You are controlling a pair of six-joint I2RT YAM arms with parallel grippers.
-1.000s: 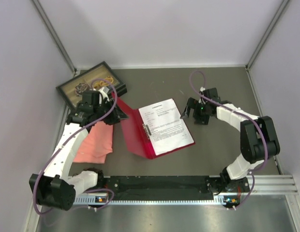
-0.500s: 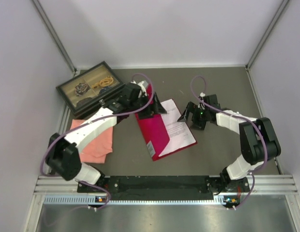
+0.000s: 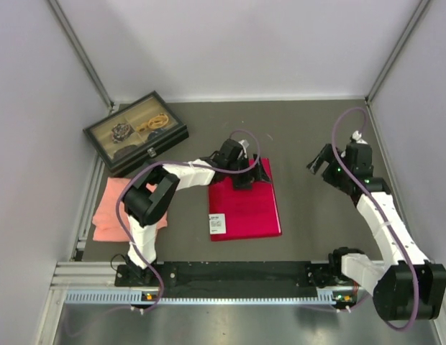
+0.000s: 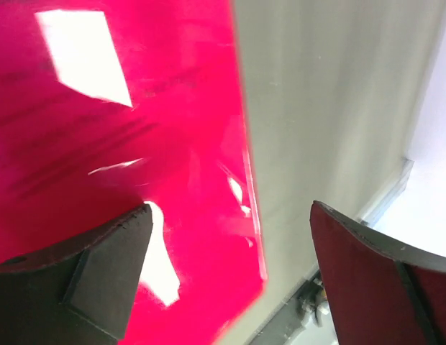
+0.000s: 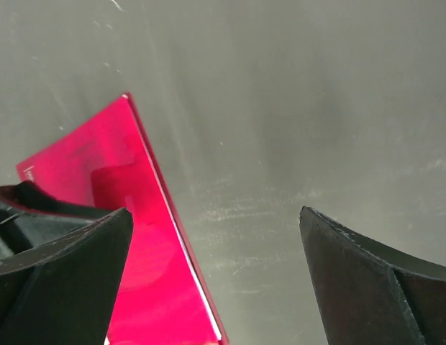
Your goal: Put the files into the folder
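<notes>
The red folder point(image 3: 246, 210) lies shut and flat mid-table, with a white barcode label point(image 3: 218, 223) on its cover. No files show; they are hidden from view. My left gripper point(image 3: 252, 176) stands open over the folder's far edge and holds nothing. In the left wrist view the glossy red cover point(image 4: 122, 144) fills the left side below the left gripper point(image 4: 230, 208). My right gripper point(image 3: 324, 162) hangs open to the right of the folder, apart from it. In the right wrist view the right gripper point(image 5: 216, 212) is over bare table, with the folder's edge point(image 5: 144, 244) at the left.
A black compartment box point(image 3: 135, 133) sits at the back left. A salmon-pink cloth point(image 3: 111, 208) lies left of the folder. The arms' mounting rail point(image 3: 237, 277) runs along the near edge. Pale walls close in the table on three sides.
The left arm swung the cover over to the right, shutting the folder over the papers, and its gripper opened. The right arm pulled back to the right.
</notes>
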